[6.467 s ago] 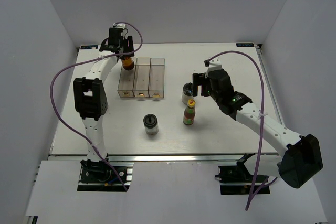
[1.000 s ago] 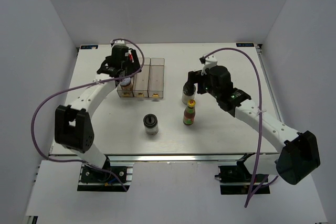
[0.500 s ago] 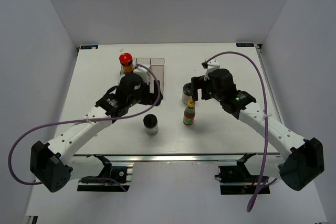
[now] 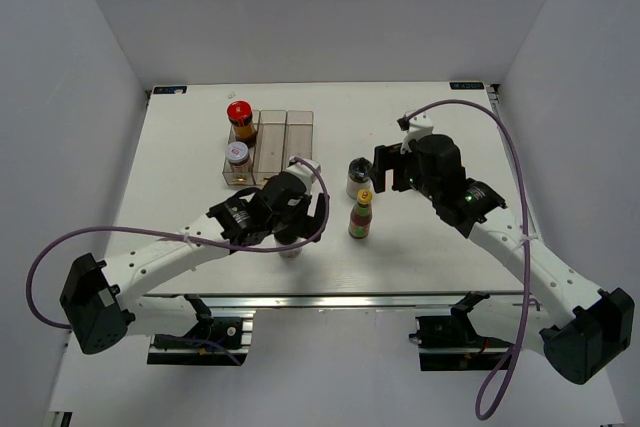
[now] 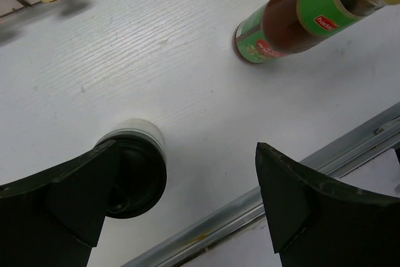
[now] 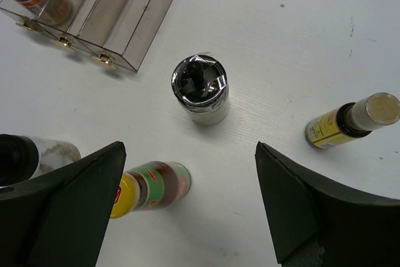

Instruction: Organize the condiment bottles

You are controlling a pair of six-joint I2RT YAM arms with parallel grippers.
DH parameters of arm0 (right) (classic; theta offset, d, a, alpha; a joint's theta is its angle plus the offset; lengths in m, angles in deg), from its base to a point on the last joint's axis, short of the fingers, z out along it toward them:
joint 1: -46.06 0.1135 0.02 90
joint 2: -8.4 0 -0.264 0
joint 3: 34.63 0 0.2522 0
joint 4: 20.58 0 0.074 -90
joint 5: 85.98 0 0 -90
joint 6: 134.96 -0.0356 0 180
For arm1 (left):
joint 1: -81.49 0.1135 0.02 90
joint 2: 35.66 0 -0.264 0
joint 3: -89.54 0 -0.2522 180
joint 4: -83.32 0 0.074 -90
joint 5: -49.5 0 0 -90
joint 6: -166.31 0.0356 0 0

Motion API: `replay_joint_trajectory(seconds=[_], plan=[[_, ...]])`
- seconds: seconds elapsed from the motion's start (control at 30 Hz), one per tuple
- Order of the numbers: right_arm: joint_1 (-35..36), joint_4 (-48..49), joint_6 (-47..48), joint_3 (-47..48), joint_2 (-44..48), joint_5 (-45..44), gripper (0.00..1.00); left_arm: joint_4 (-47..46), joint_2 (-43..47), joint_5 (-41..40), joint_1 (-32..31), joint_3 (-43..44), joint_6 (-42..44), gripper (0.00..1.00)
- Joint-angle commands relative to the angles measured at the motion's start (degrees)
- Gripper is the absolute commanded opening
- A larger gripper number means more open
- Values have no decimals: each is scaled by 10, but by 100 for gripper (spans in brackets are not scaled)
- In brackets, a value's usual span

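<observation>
Top external view: a white table [image 4: 180, 147] holds a clear three-slot plastic rack [image 4: 298, 142], up and left of centre. The rack's leftmost slot contains a red-capped dark-sauce bottle [image 4: 239, 115] at the upper end. A white-capped spice jar [image 4: 237, 154] sits lower in the same slot.

The left pincer [image 4: 295, 217] hangs at the centre of the frame with its fingers spread wide, above a black-capped clear jar [image 5: 130, 170]. In the left wrist view that jar stands just beside the finger on the left of the frame and is not gripped.

To the right stands a yellow-capped bottle with a green label [image 4: 362, 215]. Its small red tag carries white lettering too blurred to read. Above it stands a pale jar with a shiny black-and-silver top [image 4: 354, 175]. The right pincer [image 4: 383, 175], also spread wide and holding nothing, hovers just right of that jar.

Right wrist view: a slim tan-capped bottle with a yellow label [image 6: 350, 120] stands near the right edge, its dark print unreadable. The red lettering on the spice jar's white cap is also illegible.
</observation>
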Motion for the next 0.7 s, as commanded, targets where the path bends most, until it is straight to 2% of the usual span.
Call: replay_joint_trajectory(seconds=[0.0,0.23,0.67], plan=[[-2,11,-2,-4,6,0,89,10,2,-41,-6,5,-12,98],[-2,13,-1,-8,13,-11,89,37,-24,-37,-6,10,-13,98],[-1,16,4,-6,5,-5,89,97,-61,-103,-7,2,-70,98]])
